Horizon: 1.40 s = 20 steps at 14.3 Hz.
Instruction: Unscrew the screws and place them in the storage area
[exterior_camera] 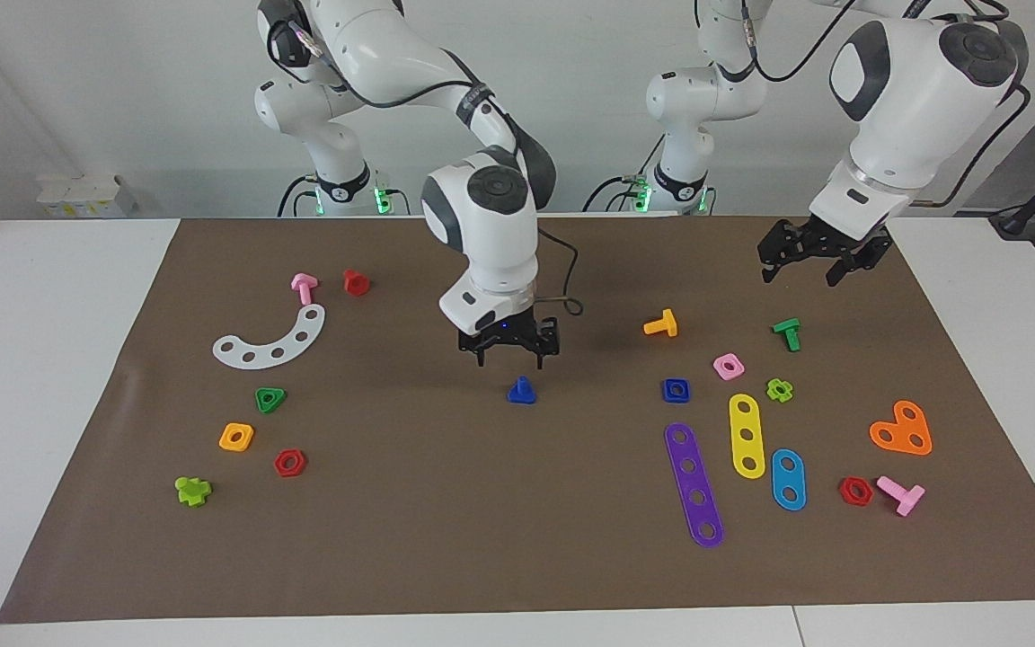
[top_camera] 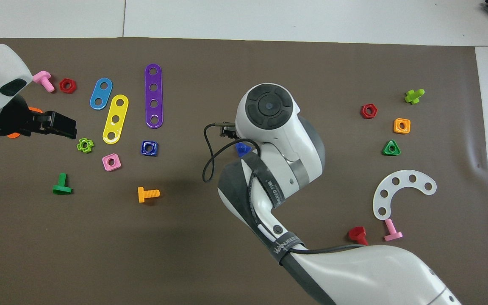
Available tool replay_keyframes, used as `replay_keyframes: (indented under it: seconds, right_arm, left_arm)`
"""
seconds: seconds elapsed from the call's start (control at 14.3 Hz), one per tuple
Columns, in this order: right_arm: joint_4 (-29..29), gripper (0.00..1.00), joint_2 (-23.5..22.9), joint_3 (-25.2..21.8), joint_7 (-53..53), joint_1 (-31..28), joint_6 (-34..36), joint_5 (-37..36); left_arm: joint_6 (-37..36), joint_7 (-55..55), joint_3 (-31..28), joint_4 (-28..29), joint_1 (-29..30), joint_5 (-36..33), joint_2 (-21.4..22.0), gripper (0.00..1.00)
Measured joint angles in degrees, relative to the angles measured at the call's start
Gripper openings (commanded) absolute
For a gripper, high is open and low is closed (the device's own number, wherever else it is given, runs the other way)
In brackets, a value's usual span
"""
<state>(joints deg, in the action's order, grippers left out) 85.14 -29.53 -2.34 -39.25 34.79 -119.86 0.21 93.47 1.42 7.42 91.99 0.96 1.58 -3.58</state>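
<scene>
- Hovering my right gripper [exterior_camera: 510, 352] just above the small dark-blue triangular-headed plastic bolt [exterior_camera: 522, 392], jaws spread and empty; the bolt stands mid-mat on the brown paper mat [exterior_camera: 446, 539], its blue square nut [exterior_camera: 676, 389] well apart.
- I'd drop straight down, centred.
- Nothing crowds it; the left gripper [exterior_camera: 809, 267] waits, empty, high up near the lime-green nut.

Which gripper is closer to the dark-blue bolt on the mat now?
Right. The right gripper hangs just above the dark-blue bolt, not touching it. The left gripper waits in the air toward the left arm's end of the mat, near the lime-green nut.
</scene>
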Motion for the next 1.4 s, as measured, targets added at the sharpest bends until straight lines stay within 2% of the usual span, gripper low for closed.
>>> replay_keyframes:
  seconds: [0.21, 0.63, 1.26, 1.33, 1.4]
  right_arm:
    - [0.02, 0.77, -3.48, -0.03, -0.99, 1.73, -2.97, -1.73]
    - [2.85, 0.62, -4.31, -0.45, -0.99, 1.75, -6.9, -2.62]
    - [4.18, 0.38, -4.32, -0.42, -0.68, 1.8, -7.23, -2.84]
    - [4.18, 0.09, -4.32, -0.42, -0.68, 1.8, -7.23, -2.84]
    - [4.19, 0.0, -4.32, -0.42, -0.67, 1.8, -7.23, -2.85]
  left_arm:
    - [-0.18, 0.0, -0.09, 0.65, 0.0, 0.0, 0.26, 1.0]
    - [-0.22, -0.1, -0.22, 2.98, 0.03, 0.0, 1.65, 1.0]
    - [-0.2, -1.0, -0.28, 2.99, 0.04, -0.88, 1.7, 1.0]
    - [-0.2, -1.03, -0.31, 2.99, 0.04, -0.89, 1.7, 1.0]
    - [-0.17, -1.04, -0.35, 2.98, 0.06, -0.9, 1.7, 1.0]
